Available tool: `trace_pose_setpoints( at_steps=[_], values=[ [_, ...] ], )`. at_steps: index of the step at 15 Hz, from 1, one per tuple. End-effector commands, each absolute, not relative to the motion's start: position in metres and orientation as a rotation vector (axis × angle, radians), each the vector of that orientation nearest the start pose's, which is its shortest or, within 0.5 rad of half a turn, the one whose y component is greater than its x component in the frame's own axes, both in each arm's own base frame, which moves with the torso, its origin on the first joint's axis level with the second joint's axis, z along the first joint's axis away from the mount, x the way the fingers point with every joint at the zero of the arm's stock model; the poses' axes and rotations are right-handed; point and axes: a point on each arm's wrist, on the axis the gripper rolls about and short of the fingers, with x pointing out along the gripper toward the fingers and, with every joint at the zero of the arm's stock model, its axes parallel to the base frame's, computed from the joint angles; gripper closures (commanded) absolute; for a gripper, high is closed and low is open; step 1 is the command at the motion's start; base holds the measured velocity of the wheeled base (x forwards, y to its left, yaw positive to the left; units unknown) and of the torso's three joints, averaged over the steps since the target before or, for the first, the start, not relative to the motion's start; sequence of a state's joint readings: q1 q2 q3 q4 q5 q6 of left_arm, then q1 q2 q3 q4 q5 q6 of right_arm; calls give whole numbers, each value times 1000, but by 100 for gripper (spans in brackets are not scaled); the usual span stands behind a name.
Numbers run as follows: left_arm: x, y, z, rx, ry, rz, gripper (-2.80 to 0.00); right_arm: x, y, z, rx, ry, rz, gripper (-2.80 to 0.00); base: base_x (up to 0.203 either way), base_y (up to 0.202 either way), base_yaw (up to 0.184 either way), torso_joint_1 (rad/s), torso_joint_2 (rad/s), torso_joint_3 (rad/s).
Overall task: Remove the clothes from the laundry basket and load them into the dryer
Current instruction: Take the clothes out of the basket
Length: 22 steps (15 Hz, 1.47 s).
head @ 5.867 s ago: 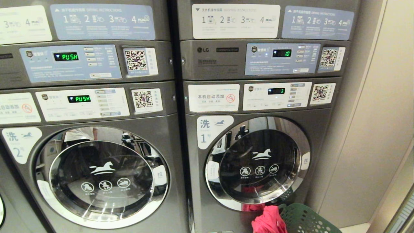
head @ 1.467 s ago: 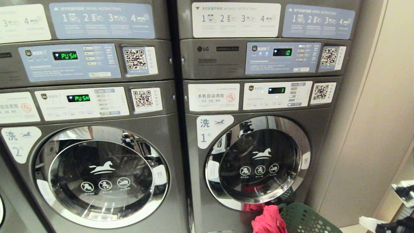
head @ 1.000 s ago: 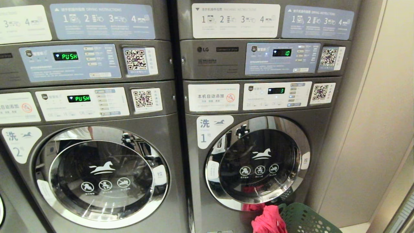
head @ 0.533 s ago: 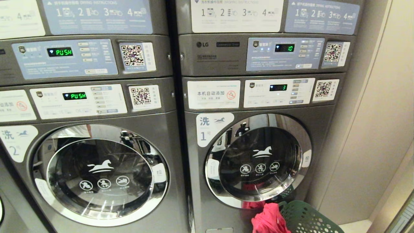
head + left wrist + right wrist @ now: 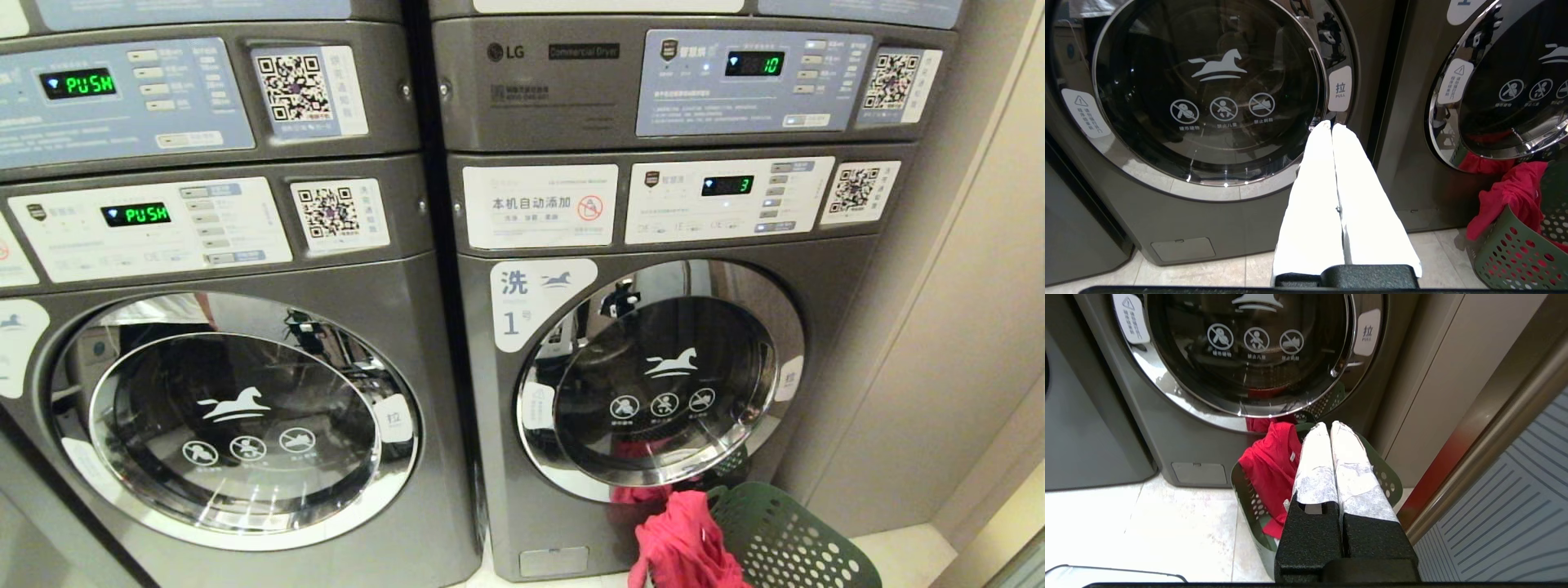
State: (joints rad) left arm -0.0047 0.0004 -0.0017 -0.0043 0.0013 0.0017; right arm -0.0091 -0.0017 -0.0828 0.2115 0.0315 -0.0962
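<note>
Red clothes (image 5: 686,543) draped over green laundry basket (image 5: 796,543) rim.

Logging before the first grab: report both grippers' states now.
Left gripper: closed, holding nothing.
Right gripper: closed, holding nothing, above the basket.

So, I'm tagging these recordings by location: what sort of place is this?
Most likely a self-service laundromat: stacked LG commercial machines stand side by side, each with QR payment stickers and instruction panels, and a green laundry basket holding red clothes sits on the floor.

light: warm, even | glare: chrome door rings (image 5: 571,457) | focus: sharp
</note>
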Motion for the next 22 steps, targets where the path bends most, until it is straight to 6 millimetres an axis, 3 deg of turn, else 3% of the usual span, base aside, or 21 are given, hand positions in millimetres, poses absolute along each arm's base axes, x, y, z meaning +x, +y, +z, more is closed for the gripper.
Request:
trace_pose_setpoints(
  at_steps=[1, 22],
  values=[
    [-23, 0, 76, 2, -8, -3, 0, -31, 1, 77, -94, 128, 29, 0, 0, 0, 0, 7, 2, -203],
    [-23, 0, 76, 2, -8, -3, 0, -31, 1, 77, -92, 128, 29, 0, 0, 0, 0, 3, 3, -198]
  ],
)
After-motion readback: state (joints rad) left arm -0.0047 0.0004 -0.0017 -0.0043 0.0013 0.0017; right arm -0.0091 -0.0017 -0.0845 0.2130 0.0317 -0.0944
